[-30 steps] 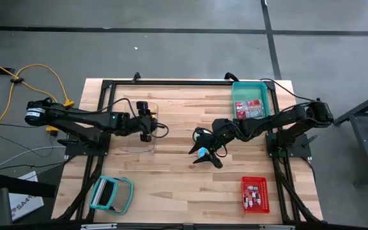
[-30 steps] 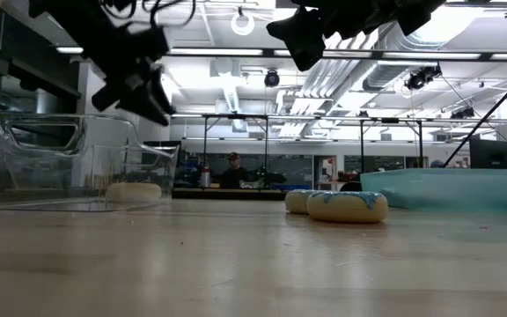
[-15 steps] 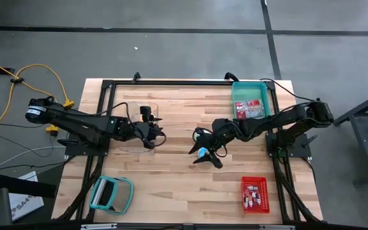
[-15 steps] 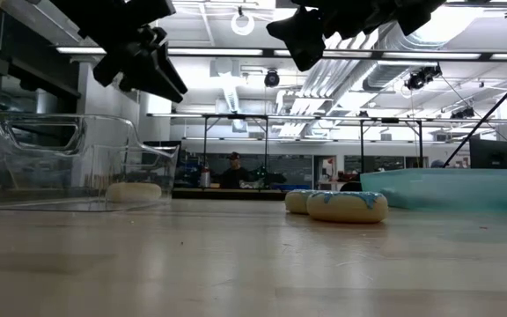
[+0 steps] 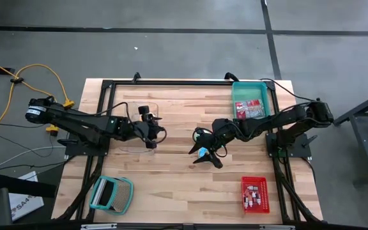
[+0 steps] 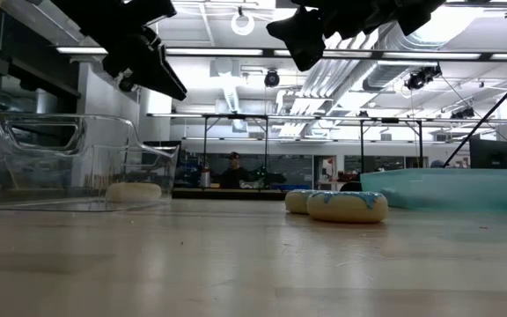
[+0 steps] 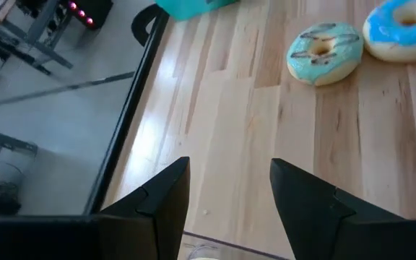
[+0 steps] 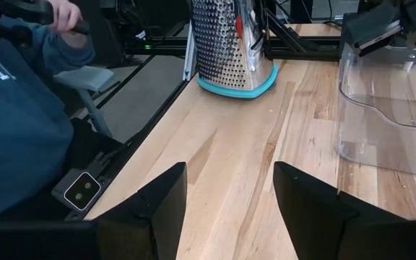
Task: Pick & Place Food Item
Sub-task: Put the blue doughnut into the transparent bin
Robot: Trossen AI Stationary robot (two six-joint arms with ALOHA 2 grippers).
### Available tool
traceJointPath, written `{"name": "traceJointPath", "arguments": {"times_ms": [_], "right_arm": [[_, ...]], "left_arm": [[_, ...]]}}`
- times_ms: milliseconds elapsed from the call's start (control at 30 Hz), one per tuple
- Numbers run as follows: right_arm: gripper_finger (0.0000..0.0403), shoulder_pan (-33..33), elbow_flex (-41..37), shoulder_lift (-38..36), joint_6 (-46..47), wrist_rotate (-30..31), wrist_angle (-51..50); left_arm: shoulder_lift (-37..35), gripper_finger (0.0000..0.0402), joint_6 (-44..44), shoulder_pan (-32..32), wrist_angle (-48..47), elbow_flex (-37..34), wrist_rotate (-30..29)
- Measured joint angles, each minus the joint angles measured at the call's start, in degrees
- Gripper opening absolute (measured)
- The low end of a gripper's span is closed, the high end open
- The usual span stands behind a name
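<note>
With the left claw (image 5: 160, 133) released and empty by the clear bin (image 5: 138, 126), we'd leave it there and lower the other claw to the two donuts (image 6: 348, 206) mid-surface, down around one; right claw (image 5: 208, 158) hovers open above them.

Two iced donuts lie flat on the desk, side by side and touching or nearly so, a little right of centre in the low view. The nearer donut (image 6: 348, 206) has pale blue icing over a tan base; the second donut (image 6: 299, 201) sits just behind it to the left. A third, pale donut (image 6: 134, 191) rests flat inside the clear bin (image 6: 69, 163) at the left of that view.
</note>
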Motion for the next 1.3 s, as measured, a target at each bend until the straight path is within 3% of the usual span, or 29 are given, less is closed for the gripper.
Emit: {"name": "traceJointPath", "arguments": {"times_ms": [100, 367, 600, 833, 1033, 1300], "right_arm": [[0.0196, 0.0, 0.0, 0.0, 0.0, 0.0, 0.0], [0.0196, 0.0, 0.0, 0.0, 0.0, 0.0, -1.7], [0.0196, 0.0, 0.0, 0.0, 1.5, 0.0, -3.1], [0.0196, 0.0, 0.0, 0.0, 2.3, 2.9, -8.8], [0.0196, 0.0, 0.0, 0.0, 3.0, 8.9, -15.0], [0.0196, 1.5, 0.0, 0.0, 5.8, 10.4, -21.7]], "left_arm": [[0.0, 0.0184, -4.6, 0.1, 1.1, 0.0, 3.0], [0.0, 0.0184, -8.4, 4.0, 6.3, 0.0, 31.1], [0.0, 0.0184, -11.4, 10.1, 5.9, 1.8, 45.6], [0.0, 0.0184, -11.8, 15.3, 3.8, 2.3, 51.8], [0.0, 0.0184, -11.8, 16.4, 2.6, 2.3, 52.2], [0.0, 0.0184, -11.4, 15.5, 2.4, 2.3, 52.3]]}}
